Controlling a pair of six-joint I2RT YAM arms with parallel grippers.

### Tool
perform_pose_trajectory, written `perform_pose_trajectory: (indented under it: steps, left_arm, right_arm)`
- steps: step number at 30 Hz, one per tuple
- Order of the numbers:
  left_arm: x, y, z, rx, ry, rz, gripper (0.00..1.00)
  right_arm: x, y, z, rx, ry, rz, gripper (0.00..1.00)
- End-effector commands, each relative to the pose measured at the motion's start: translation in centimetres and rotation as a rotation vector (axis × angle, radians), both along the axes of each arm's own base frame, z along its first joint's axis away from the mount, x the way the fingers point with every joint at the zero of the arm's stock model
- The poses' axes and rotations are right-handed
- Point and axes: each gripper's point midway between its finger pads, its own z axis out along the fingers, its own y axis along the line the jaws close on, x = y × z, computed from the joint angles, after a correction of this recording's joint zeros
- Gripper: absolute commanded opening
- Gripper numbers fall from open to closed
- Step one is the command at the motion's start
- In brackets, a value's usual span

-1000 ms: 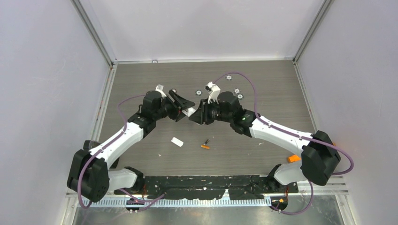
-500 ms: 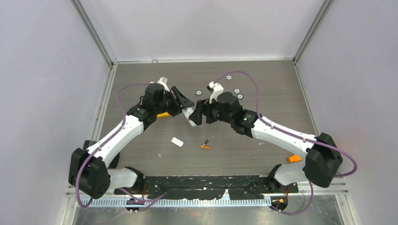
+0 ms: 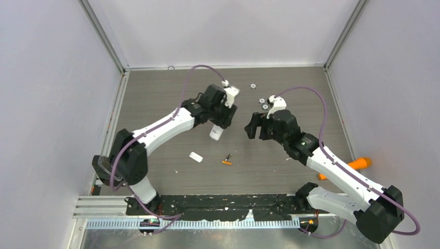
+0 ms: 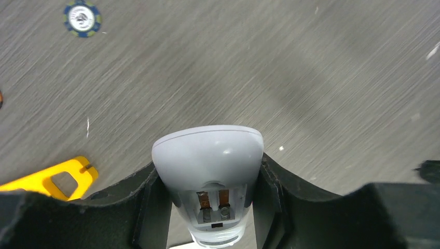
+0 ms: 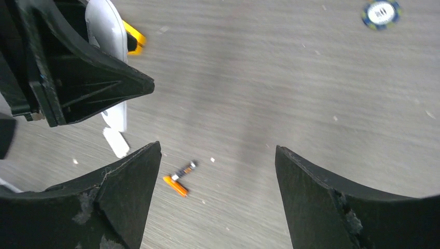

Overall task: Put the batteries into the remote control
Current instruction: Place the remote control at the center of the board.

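Note:
My left gripper is shut on the white remote control above the middle of the table. The remote hangs end-down, and its open battery bay with bare metal contacts faces the left wrist camera. The two batteries lie together on the table nearer the front: an orange one and a dark one. My right gripper hangs open and empty to the right of the remote, above the batteries' area.
A small white tab lies left of the batteries. A flat yellow-orange triangle sits under the left arm. Poker chips lie at the back. A big orange stick rests at the right edge.
The right gripper has opened, let go of the remote and drawn back to the right. The left arm has swung toward the centre with the remote, which now hangs end-down.

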Motion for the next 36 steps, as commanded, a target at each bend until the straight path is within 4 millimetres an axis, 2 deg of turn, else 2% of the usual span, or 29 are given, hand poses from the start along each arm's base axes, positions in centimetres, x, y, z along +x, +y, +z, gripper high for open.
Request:
perform_pose_trajectory:
  steps: [1,5,10,16,24,30,36]
  left_arm:
    - [-0.2,1.0,-3.1,0.349,-0.090,-0.266,0.00]
    - [-1.0,0.0,-4.9,0.386,-0.079,-0.397,0.00]
    - [-2.2,-0.3,-7.2,0.438,-0.027,-0.474,0.00]
    - [-2.9,-0.4,-9.9,0.521,0.013,-0.522,0.00]
    - [-3.3,-0.1,-11.6,0.559,0.050,-0.550,0.14]
    - [-3.1,0.6,-13.5,0.622,0.094,-0.545,0.14]
    - [-3.4,0.6,-14.2,0.625,0.118,-0.543,0.29]
  right_arm:
    - [-0.9,-3.1,-1.5,-0.084,0.030,-0.083,0.86]
    - [-1.7,-4.4,-2.2,-0.088,0.049,-0.120,0.86]
    - [-2.5,-5.5,-3.0,-0.087,0.072,-0.158,0.86]
    - [-2.6,-5.8,-3.2,-0.084,0.083,-0.166,0.86]
    - [-2.4,-5.9,-3.3,-0.085,0.098,-0.176,0.86]
    - [-2.4,-5.8,-3.4,-0.066,0.120,-0.183,0.85]
    - [-2.4,-6.0,-3.4,-0.062,0.121,-0.196,0.85]
